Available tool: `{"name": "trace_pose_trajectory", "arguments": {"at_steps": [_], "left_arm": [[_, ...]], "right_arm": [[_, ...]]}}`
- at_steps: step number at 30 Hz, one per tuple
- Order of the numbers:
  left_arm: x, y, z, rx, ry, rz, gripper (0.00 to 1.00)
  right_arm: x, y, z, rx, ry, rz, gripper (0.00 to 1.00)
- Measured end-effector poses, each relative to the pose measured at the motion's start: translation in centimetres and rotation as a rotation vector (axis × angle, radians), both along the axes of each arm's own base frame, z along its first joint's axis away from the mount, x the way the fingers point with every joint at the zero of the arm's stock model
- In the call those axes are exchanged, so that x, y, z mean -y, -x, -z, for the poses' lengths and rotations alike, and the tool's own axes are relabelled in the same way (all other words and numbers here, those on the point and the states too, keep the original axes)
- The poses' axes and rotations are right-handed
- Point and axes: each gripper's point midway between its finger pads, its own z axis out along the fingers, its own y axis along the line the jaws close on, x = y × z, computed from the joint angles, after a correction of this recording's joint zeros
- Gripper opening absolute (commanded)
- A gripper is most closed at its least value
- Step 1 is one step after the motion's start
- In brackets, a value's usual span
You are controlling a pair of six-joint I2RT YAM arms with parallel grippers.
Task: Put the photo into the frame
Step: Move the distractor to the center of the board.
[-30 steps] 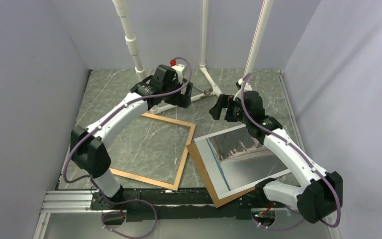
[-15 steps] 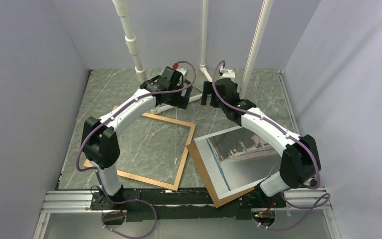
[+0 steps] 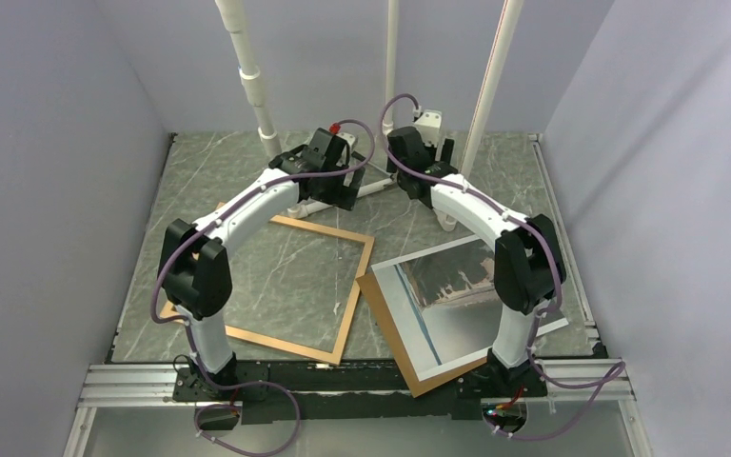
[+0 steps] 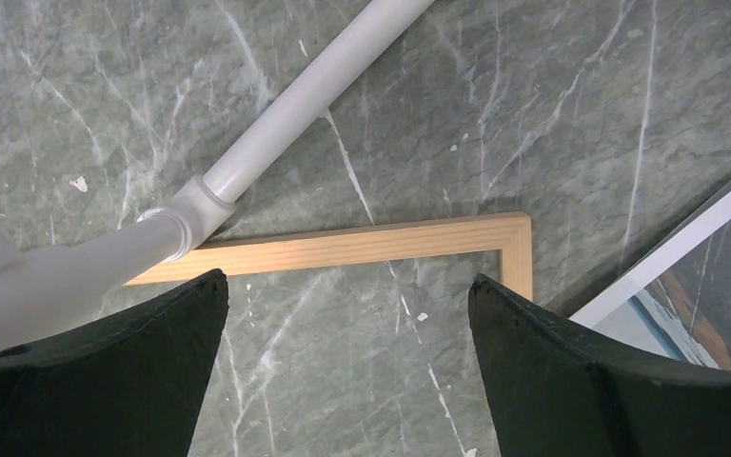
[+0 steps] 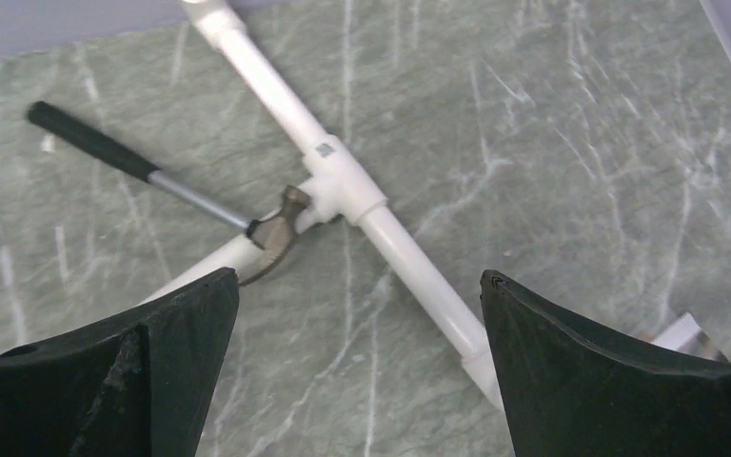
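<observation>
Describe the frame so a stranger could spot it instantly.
On the green marble table, look left of centre, under the left arm's arch. The frame lies flat there: a thin light-wood rectangle with tabletop showing through. The brown board beside it is solid and carries the photo.

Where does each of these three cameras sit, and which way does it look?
Top camera: high behind the robot, looking down on the table; shows the left arm, right arm, frame and photo.
Left wrist camera: on the left arm, looking down at the frame's corner and a white pipe, between the open left gripper fingers.
Right wrist camera: on the right arm, looking down at a hammer and pipe joint, between the open right gripper fingers.
Shared: top and left wrist views both show the frame and photo.
</observation>
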Motion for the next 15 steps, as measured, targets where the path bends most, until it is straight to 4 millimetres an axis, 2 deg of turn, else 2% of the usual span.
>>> {"name": "trace_pose_trajectory", "arguments": {"at_steps": [6,9,15], "left_arm": [[-0.3,-0.1,0.3,0.000,-0.019,0.014,0.99],[-0.5,0.1,0.7,-0.009,-0.030,0.021,0.99],[-0.9,0.7,1.8,-0.034,-0.051,0.030,0.99]], "right_arm": [[3.6,-0.4,1.0,-0.032,0.003,0.095,1.00],[4.1,-0.6,1.5,-0.029,-0.035,0.109,1.00],[5.9,0.5,1.7,-0.029,-0.083,0.139,1.00]]}}
